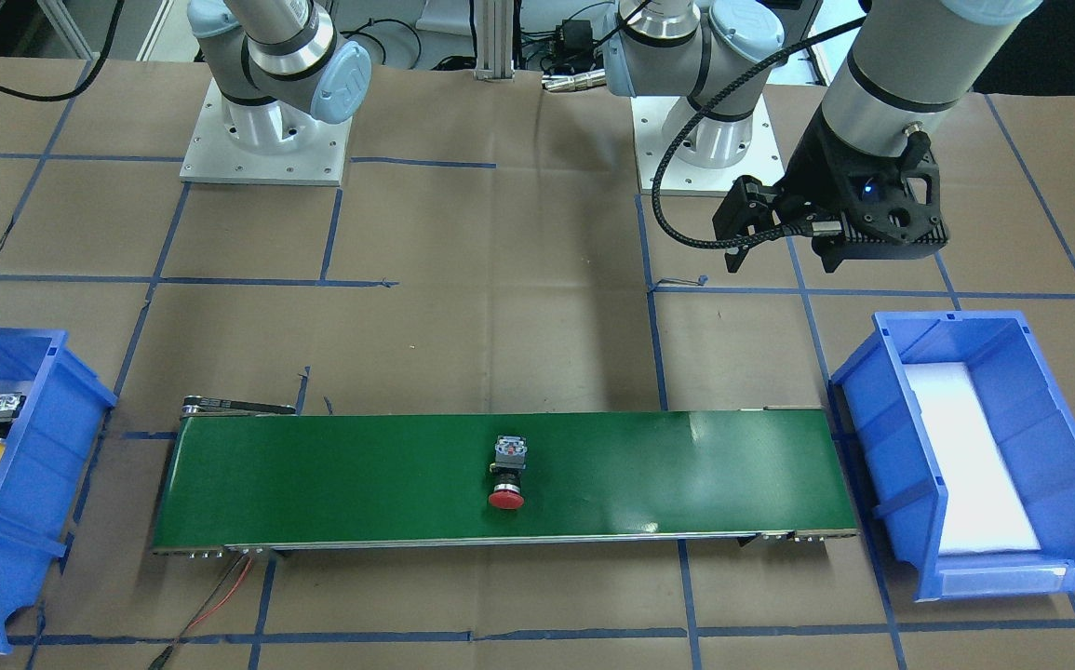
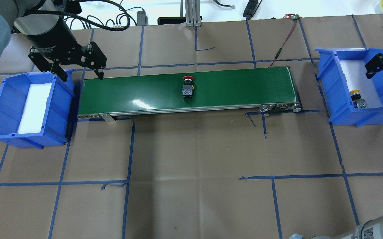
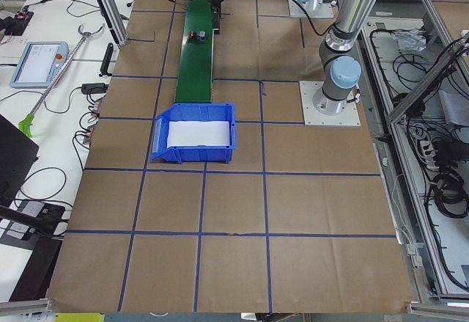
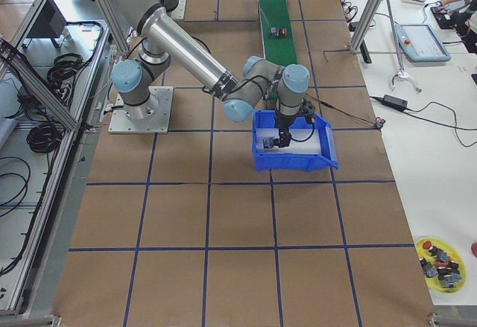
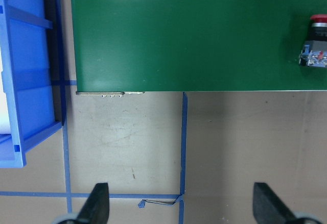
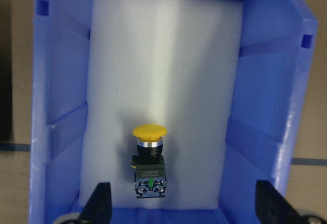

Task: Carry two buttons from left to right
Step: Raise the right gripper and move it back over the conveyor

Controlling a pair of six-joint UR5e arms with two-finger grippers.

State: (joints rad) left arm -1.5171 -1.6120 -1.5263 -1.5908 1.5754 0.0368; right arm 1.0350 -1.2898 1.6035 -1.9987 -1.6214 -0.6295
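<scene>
The red button [image 2: 188,87] lies on its side near the middle of the green conveyor belt [image 2: 244,89]; it also shows in the front view [image 1: 506,473] and at the right edge of the left wrist view [image 5: 316,43]. The yellow button [image 6: 148,163] lies on white foam inside the right blue bin [image 2: 337,99], cap pointing away from the robot. My left gripper [image 2: 82,76] is open and empty, above the table by the belt's left end. My right gripper [image 6: 184,208] is open and empty, hovering over the yellow button.
A second blue bin [image 2: 5,109] with a white foam liner stands at the belt's left end, with nothing in it. A red and black cable [image 2: 282,43] runs from the belt's far right corner. Blue tape lines cross the brown table.
</scene>
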